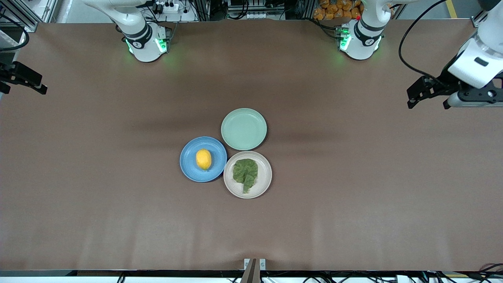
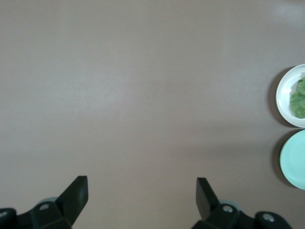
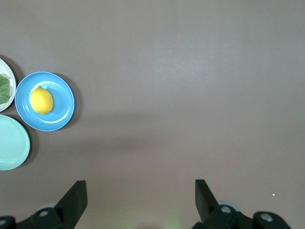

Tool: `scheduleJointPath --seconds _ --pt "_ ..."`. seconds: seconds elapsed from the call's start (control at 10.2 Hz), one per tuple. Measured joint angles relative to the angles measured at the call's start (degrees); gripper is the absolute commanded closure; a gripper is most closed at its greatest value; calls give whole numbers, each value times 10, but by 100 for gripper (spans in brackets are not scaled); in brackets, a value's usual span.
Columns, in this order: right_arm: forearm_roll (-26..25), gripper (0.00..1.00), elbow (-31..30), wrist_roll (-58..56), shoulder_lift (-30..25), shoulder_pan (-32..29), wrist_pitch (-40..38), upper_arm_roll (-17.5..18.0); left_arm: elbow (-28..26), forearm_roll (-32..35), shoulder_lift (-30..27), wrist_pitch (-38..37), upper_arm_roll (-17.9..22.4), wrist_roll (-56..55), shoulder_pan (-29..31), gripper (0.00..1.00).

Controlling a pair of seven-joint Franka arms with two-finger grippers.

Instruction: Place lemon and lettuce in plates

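Note:
The yellow lemon [image 1: 203,159] lies in the blue plate [image 1: 188,169] at the table's middle. The dark green lettuce [image 1: 245,172] lies flat in the beige plate [image 1: 265,184], which touches the blue plate on the left arm's side. My left gripper [image 1: 428,103] is open and empty, up over the left arm's end of the table. My right gripper [image 1: 21,88] is open and empty over the right arm's end. The left wrist view shows the left gripper [image 2: 141,180], the lettuce [image 2: 299,98] and the beige plate [image 2: 282,95]. The right wrist view shows the right gripper [image 3: 140,182], the lemon [image 3: 41,101] and the blue plate [image 3: 61,102].
An empty pale mint green plate [image 1: 243,129] sits against the other two plates, farther from the front camera; it also shows in the left wrist view [image 2: 295,160] and the right wrist view [image 3: 12,143]. Brown tabletop [image 1: 353,196] surrounds the plates.

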Motion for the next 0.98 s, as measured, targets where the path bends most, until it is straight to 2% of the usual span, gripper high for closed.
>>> scheduleJointPath --seconds 0.39,0.98 --pt "0 0 -1 0 0 1 0 1 42 0 0 -41 0 17 0 0" --pt "-5 0 -1 0 0 1 18 2 43 0 1 -42 0 17 0 0"
